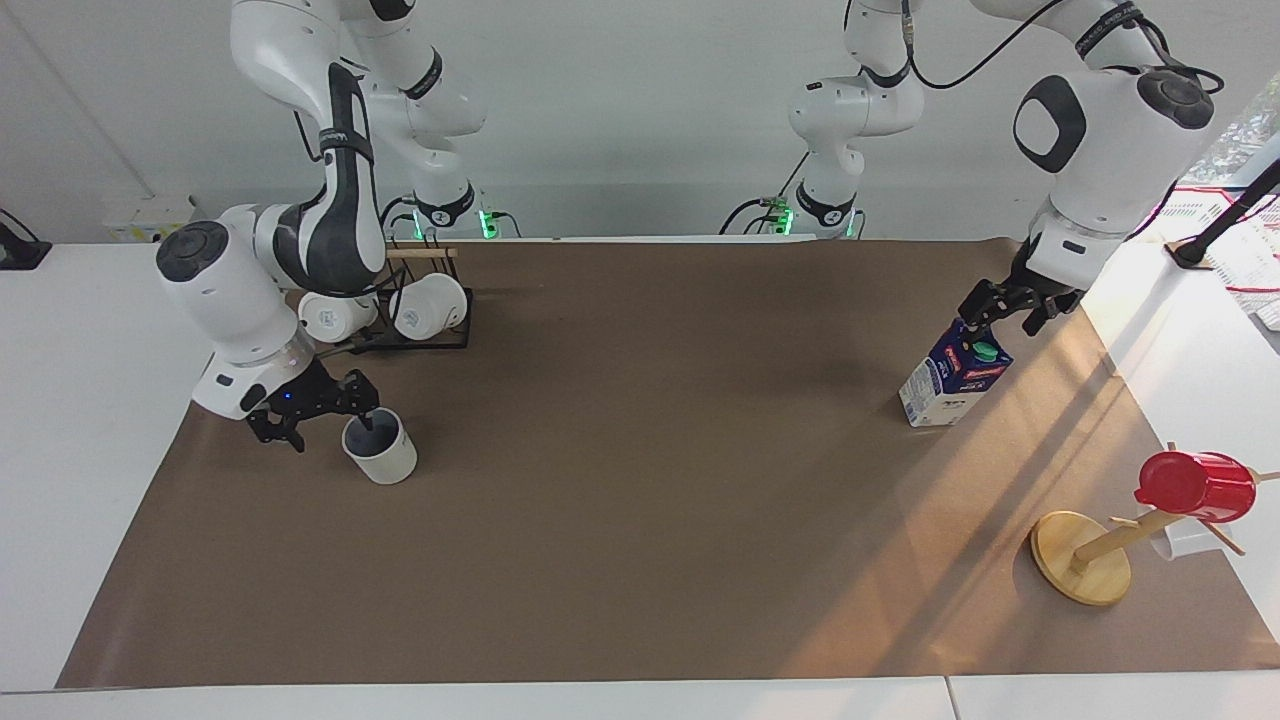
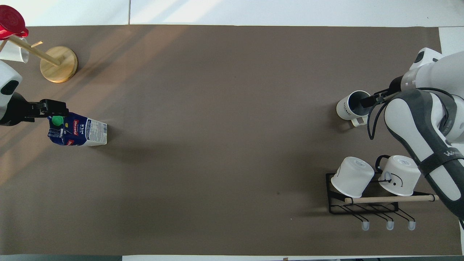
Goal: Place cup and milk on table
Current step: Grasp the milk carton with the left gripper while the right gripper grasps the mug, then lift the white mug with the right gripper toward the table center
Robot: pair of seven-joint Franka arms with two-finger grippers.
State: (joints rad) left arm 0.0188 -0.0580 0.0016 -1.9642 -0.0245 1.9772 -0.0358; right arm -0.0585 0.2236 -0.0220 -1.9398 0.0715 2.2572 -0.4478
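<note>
- The facing view looks from high across the table point(image 1: 640, 640) toward both robot bases, taking in the arms and the wall.
- The overhead view looks steeply down from above the robots' end, set closer on the table point(image 2: 232, 145).
- Both share the brown sheet, half a turn apart: the milk point(image 1: 952, 380) point(image 2: 78, 130) swaps sides.

Bare table point(image 1: 650, 480) between cup point(image 1: 381, 449) and milk point(image 1: 953, 380).

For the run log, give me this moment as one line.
left gripper: open, at milk top | right gripper: open, at cup rim | both standing on table
</note>
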